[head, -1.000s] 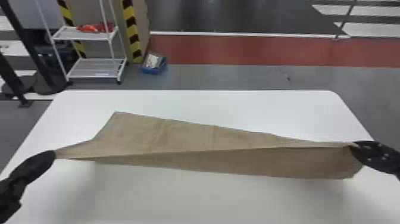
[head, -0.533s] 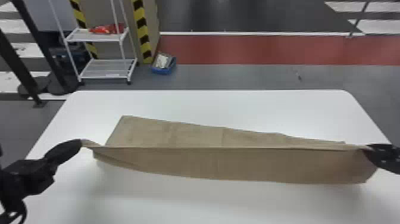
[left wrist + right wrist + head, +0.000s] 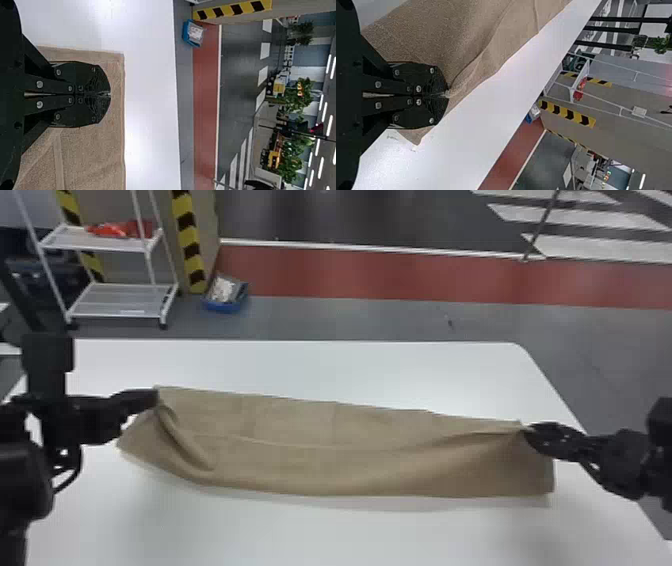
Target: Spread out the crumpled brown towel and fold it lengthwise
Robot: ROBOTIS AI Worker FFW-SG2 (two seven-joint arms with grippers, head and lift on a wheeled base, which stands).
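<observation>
"Which way does the brown towel point?"

"Its long axis runs left to right across the white worktop, slightly askew, with the right end nearer the robot. A long, shallow crease follows that same line, and the near edge bows gently outwards"

"And the left pincer?"

"Closed, holding cloth by the far corner of the left end. A short ridge slants from there towards the near edge, across the towel's length"

"The right one?"

"The right pincer is closed too, pinching the towel at its right end, where the folds draw together; the loose cloth beside it slopes towards the near side"

"Anything beyond the worktop?"

"A blue box on the floor, near a white rack"
</observation>
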